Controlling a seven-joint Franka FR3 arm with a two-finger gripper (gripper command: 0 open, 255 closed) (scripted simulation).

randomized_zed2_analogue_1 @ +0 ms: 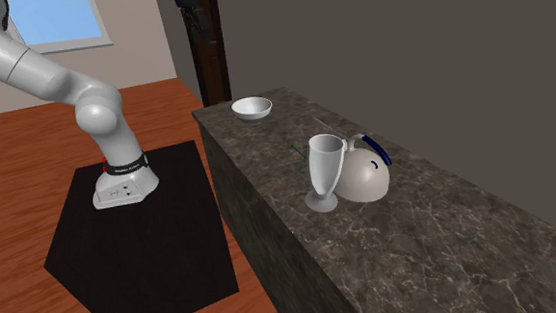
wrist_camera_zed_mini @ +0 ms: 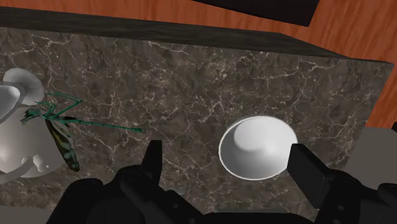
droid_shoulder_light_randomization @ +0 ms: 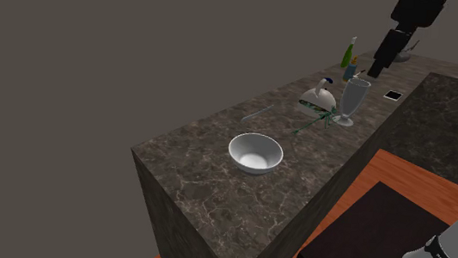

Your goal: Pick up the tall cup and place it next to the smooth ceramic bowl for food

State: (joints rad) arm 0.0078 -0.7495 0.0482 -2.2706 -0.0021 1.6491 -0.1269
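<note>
Dark marbled desk (droid_shoulder_light_randomization: pixel 200 138) in the shoulder view carries the tall cup (droid_shoulder_light_randomization: pixel 352 101), upright beside a white teapot (droid_shoulder_light_randomization: pixel 316 99) and well apart from the bowl (droid_shoulder_light_randomization: pixel 255 152). Our hand (droid_shoulder_light_randomization: pixel 373 71) hangs high up and off to the side of the cup, we judge to come down on it. From the second exterior view, the desk beside the bowl (randomized_zed2_analogue_1: pixel 252 107) leaves room to set the cup down. At the wrist, our fingers (wrist_camera_zed_mini: pixel 154 162) stand apart, clasping nothing
</note>
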